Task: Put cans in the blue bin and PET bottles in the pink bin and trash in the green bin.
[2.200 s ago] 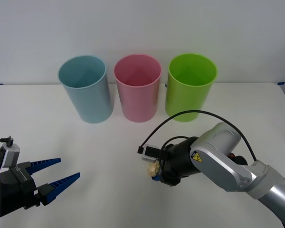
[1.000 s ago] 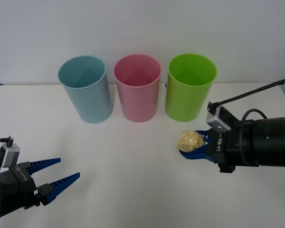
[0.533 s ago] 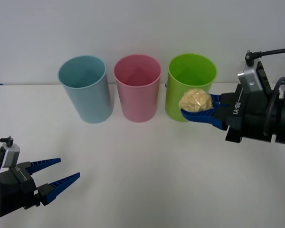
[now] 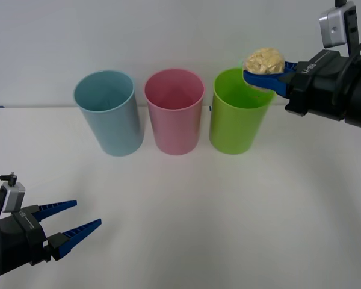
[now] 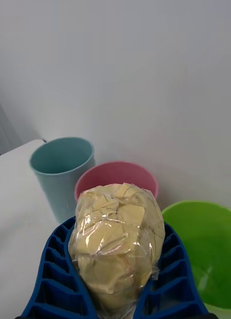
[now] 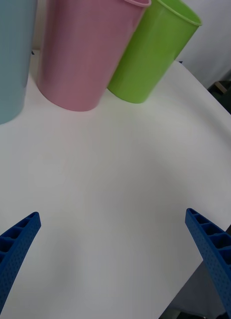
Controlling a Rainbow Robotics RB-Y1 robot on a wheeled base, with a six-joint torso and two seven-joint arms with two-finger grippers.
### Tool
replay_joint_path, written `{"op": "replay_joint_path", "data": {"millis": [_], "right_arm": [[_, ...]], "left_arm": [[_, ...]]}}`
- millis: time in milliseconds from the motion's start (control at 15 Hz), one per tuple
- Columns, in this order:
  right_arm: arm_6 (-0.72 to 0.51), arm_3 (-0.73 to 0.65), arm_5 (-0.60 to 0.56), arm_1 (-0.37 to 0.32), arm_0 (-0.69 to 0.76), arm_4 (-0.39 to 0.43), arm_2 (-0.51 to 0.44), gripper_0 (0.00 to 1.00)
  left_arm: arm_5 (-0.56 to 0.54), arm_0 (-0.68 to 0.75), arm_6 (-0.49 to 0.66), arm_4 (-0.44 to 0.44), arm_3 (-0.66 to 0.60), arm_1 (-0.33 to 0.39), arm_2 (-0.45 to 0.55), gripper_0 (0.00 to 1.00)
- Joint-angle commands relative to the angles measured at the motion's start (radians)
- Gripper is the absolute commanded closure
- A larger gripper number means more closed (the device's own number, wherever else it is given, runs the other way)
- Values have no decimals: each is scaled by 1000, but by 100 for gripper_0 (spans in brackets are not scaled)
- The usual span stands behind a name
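On the white counter (image 4: 180, 205) stand the blue bin (image 4: 108, 114), the pink bin (image 4: 174, 113) and the green bin (image 4: 240, 111) in a far row. The right claw (image 4: 266, 71) has risen from counter height to the green bin's far right rim. It is clamped on the trash (image 4: 265, 61), which hangs just above the rim, so release looks close. Its arm reaches in level from the right. The left claw (image 4: 72, 226) waits near left, fingers spread, empty.
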Motion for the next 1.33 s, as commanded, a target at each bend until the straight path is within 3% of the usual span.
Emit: {"op": "replay_joint_path", "data": {"millis": [67, 467, 1333], "right_arm": [[12, 74, 0, 34, -64, 93, 15, 100], [45, 252, 29, 89, -167, 307, 83, 100], [87, 573, 224, 93, -270, 446, 218, 100]], "left_arm": [[0, 0, 0, 0, 0, 0, 0, 0], [0, 0, 0, 0, 0, 0, 0, 0], [0, 0, 0, 0, 0, 0, 0, 0]]}}
